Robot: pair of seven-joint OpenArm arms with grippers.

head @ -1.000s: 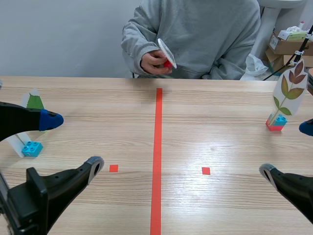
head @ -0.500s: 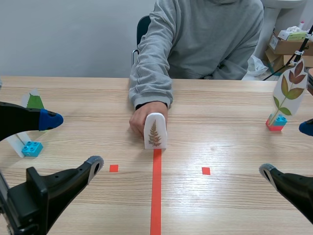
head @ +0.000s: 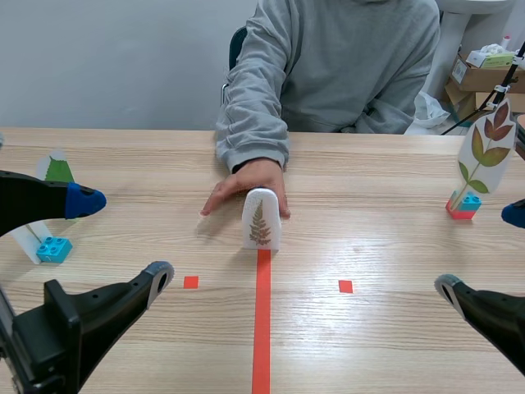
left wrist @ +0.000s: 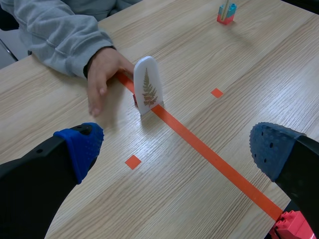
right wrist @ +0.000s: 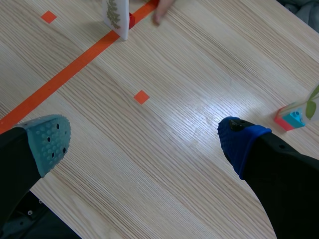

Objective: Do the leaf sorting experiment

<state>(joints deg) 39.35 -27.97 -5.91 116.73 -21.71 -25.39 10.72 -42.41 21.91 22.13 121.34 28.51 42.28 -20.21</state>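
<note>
Both held spread, empty: left end effector [left wrist: 177,149], right end effector [right wrist: 144,141]; card [head: 260,219] is stood upright on centre tape [head: 262,328] ahead between them, judged nearer left

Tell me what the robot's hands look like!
Black arms, each with two thick fingers tipped by dotted pads. The left gripper has a bright blue pad and a darker bluish one; the right gripper has a grey-green pad and a blue one.

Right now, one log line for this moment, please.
left gripper: open | right gripper: open | fern card: upright, centre | person's hand: flat behind card
</note>
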